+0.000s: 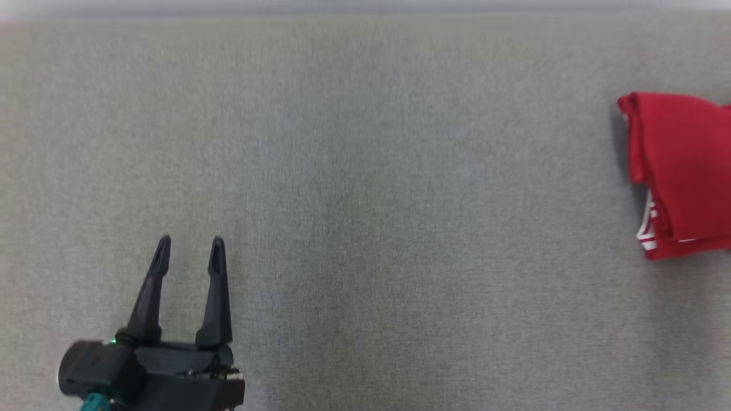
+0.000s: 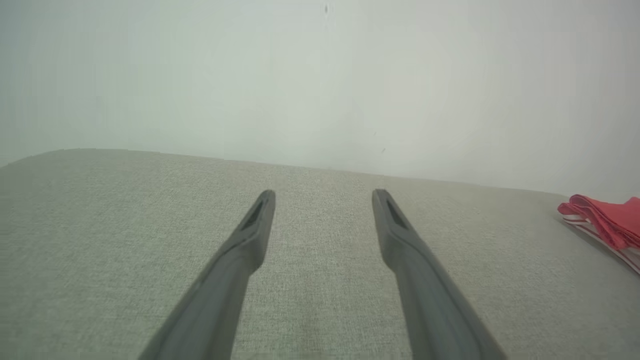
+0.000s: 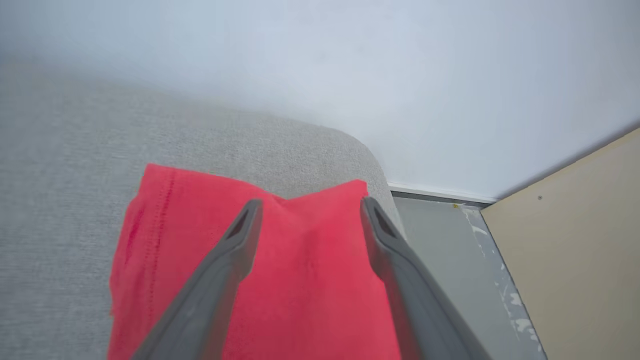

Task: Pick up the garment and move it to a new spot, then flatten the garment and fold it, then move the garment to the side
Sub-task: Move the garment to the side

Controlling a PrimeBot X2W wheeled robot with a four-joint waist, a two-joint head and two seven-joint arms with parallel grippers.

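The garment (image 1: 682, 171) is a red cloth with white stripes, folded into a compact stack at the right edge of the grey table (image 1: 365, 200). From the left wrist it shows as a low red pile (image 2: 607, 220) far to the right. My left gripper (image 1: 190, 251) is open at the lower left, far from the garment, with nothing between its fingers (image 2: 250, 240). My right gripper (image 3: 307, 207) hovers over the folded garment (image 3: 300, 280) with its jaws open and nothing between them. Whether its fingers touch the fabric I cannot tell.
The table's rounded far right corner (image 3: 360, 150) lies just beyond the garment. Past it are a strip of grey floor (image 3: 450, 260), a tan panel (image 3: 575, 240) and a pale wall (image 3: 350, 75).
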